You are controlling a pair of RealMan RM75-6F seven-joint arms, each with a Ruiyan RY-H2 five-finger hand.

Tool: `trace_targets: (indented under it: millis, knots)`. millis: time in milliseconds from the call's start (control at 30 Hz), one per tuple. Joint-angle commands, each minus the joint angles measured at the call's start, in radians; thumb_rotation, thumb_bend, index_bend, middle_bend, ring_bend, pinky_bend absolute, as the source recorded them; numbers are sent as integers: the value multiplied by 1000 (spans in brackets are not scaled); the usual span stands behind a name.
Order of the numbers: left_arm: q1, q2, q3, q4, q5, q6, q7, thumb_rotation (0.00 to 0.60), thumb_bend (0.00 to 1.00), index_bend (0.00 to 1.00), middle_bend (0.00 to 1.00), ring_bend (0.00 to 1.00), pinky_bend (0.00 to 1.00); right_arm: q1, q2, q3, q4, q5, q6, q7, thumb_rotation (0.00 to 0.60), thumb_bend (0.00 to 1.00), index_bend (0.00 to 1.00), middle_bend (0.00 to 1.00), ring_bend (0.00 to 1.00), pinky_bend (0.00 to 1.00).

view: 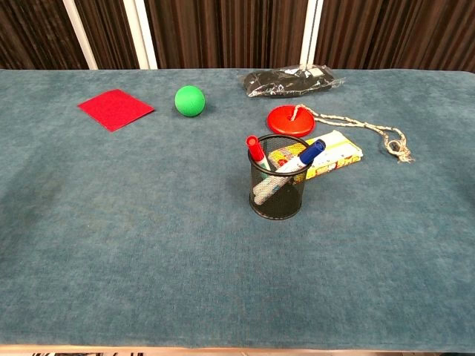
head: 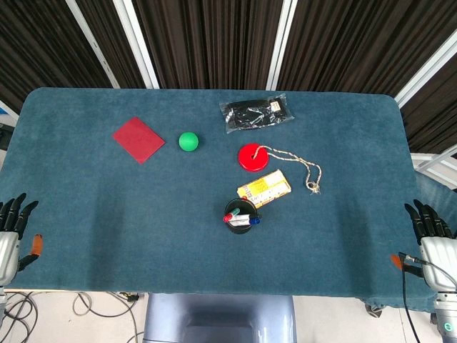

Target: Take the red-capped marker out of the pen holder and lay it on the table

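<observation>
A black mesh pen holder [view: 277, 194] [head: 242, 216] stands upright near the middle of the table. The red-capped marker [view: 256, 151] leans in it on the left side, its cap [head: 228, 216] sticking out over the rim. A blue-capped marker [view: 312, 150] leans out to the right. My left hand [head: 13, 230] hovers over the table's left front edge, fingers spread, holding nothing. At the right front edge my right hand [head: 433, 236] is likewise spread and empty. Neither hand shows in the chest view.
Behind the holder lie a yellow packet [head: 264, 188], a red disc [head: 255, 156] with a rope [head: 307, 170], a black bag [head: 255, 113], a green ball [head: 188, 141] and a red square [head: 138, 139]. Blue cloth [head: 107, 229] covers the table.
</observation>
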Motion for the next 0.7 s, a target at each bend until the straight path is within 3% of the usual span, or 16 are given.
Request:
trace_targets:
  millis: [33, 700]
  knots:
    - [0, -1, 2, -1, 3, 0, 2, 600, 481, 125, 0, 0, 0, -3, 3, -2, -6, 1, 2, 2, 600, 133, 2, 0, 0, 173]
    - [-2, -3, -2, -7, -4, -7, 1, 600, 481, 125, 0, 0, 0, 0, 19, -6, 1, -10, -11, 111, 600, 134, 6, 0, 0, 173]
